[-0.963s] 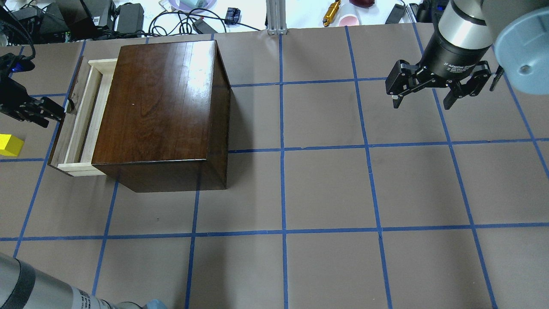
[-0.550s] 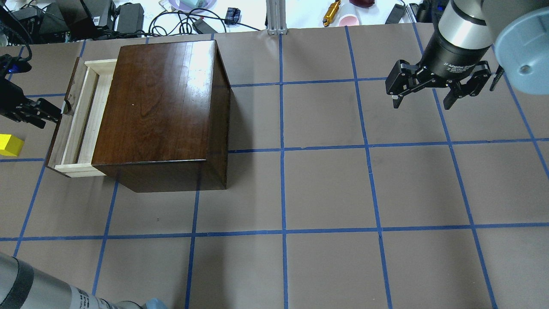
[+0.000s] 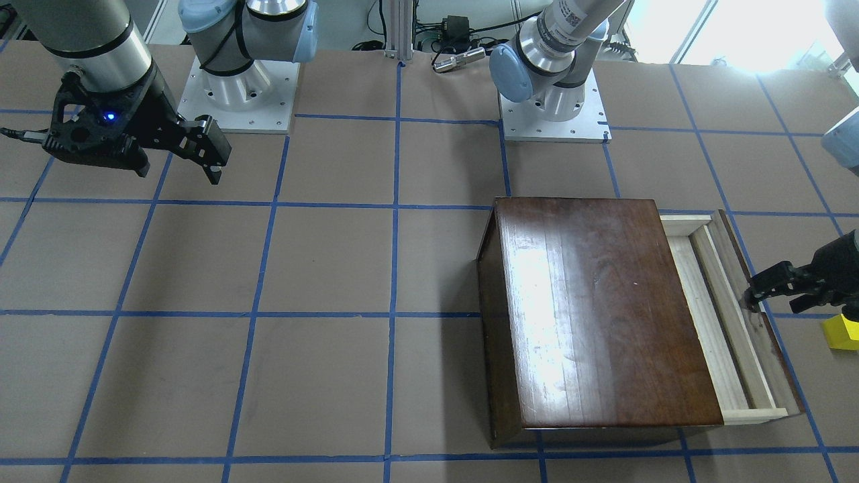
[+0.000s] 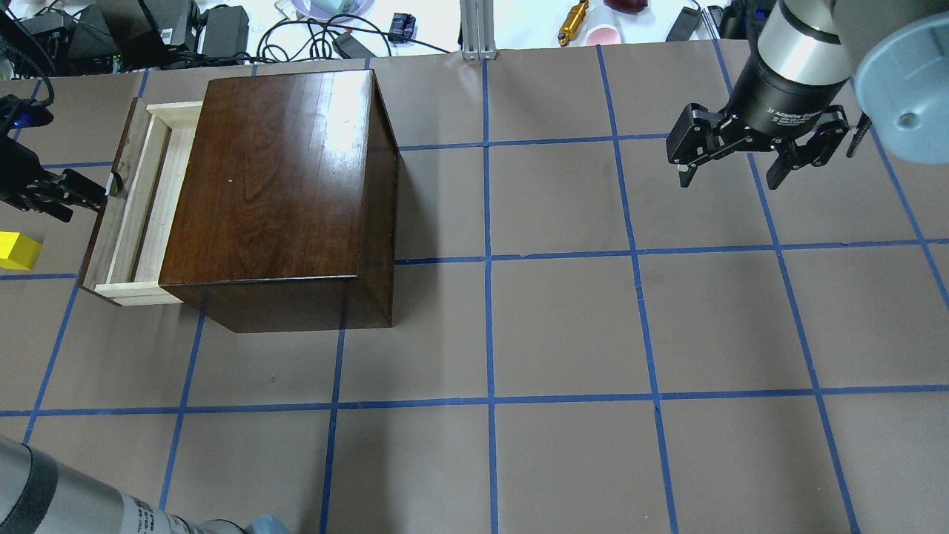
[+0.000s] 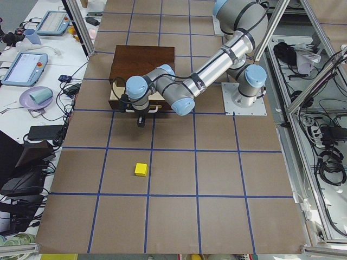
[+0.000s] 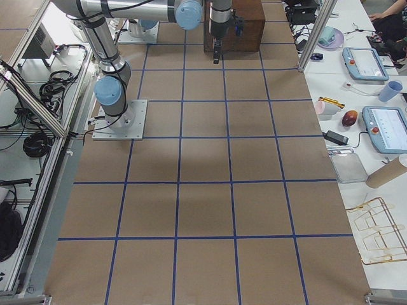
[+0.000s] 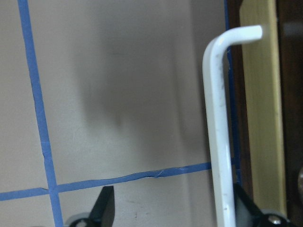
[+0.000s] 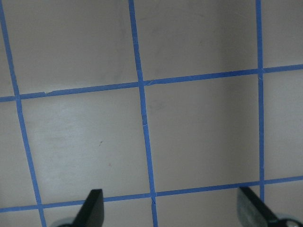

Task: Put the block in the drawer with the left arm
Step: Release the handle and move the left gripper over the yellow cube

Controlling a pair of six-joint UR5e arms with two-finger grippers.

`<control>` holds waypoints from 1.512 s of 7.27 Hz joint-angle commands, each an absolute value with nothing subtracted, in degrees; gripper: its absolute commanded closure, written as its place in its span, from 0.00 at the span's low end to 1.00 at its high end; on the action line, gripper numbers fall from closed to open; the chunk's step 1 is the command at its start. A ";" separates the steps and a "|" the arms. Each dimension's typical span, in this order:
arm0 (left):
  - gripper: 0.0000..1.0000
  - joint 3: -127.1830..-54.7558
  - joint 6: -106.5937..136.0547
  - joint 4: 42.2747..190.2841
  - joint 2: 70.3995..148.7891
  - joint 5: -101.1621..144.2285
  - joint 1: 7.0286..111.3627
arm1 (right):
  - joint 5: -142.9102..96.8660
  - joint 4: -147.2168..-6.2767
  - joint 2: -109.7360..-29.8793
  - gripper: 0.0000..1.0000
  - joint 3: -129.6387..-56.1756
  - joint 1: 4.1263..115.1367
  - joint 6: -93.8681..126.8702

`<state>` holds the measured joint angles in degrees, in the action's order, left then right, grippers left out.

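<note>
Your left end effector, spread wide, straddles the pale-wood drawer's smooth white bar handle; the yellow cuboid block sits nearby.

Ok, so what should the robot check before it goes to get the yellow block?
1. Is the left gripper open? Ok: its jaws stand wide apart.
2. Is it free of the handle? Not ok: the white handle lies between the jaws, close to one.
3. Is the drawer open? Ok: it is pulled partway out of the box. Whether the gap fits the block: cannot tell.
4. Is the part of the drawer that shows empty? Ok.
5. Is the block alone on the table, with nothing on it? Ok.
6. Is the right gripper out of the way? Ok: it is open, far across the table.
</note>
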<state>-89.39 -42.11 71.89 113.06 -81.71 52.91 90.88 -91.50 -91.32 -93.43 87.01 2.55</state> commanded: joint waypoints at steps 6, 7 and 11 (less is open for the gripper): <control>0.00 -83.42 -40.51 72.07 114.51 -83.66 50.12 | 90.88 -91.49 -91.32 0.00 -93.43 87.01 2.55; 0.00 -83.23 -41.65 71.55 115.65 -83.67 48.71 | 90.88 -91.49 -91.32 0.00 -93.43 87.01 2.55; 0.00 -76.30 -41.66 69.09 124.08 -90.44 45.72 | 90.88 -91.49 -91.32 0.00 -93.43 87.01 2.55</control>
<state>-78.42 -41.41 69.80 121.25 -88.91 47.04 90.88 -91.49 -91.32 -93.43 87.01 2.55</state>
